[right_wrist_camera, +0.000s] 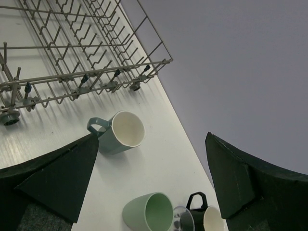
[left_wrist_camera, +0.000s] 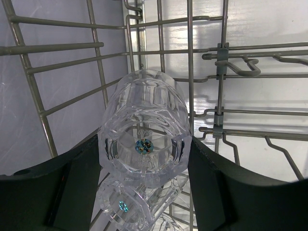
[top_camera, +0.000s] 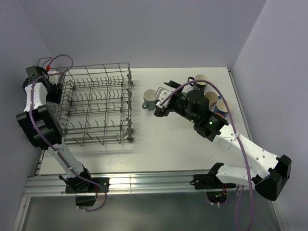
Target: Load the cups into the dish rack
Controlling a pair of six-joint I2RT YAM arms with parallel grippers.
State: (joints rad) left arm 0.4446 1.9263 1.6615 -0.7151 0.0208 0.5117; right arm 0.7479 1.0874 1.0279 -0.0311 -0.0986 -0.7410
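Note:
My left gripper (left_wrist_camera: 143,150) is shut on a clear glass cup (left_wrist_camera: 144,120), its base with a small sticker facing the camera. It hangs inside the dish rack (left_wrist_camera: 219,79), just above another clear glass cup (left_wrist_camera: 124,204) lying among the wires. From above, the left gripper (top_camera: 53,90) sits at the far left end of the grey wire dish rack (top_camera: 98,103). My right gripper (top_camera: 162,100) is open and empty, hovering beside a grey-blue mug (top_camera: 149,98) standing upright. The same mug (right_wrist_camera: 117,133) shows in the right wrist view, with a green mug (right_wrist_camera: 147,212) and a black mug (right_wrist_camera: 201,217) nearer.
More mugs cluster at the table's back right, partly behind the right arm: a beige one (top_camera: 201,80) and a blue one (top_camera: 224,106). Walls close in behind and on both sides. The rack (right_wrist_camera: 72,57) stands left of the loose mugs.

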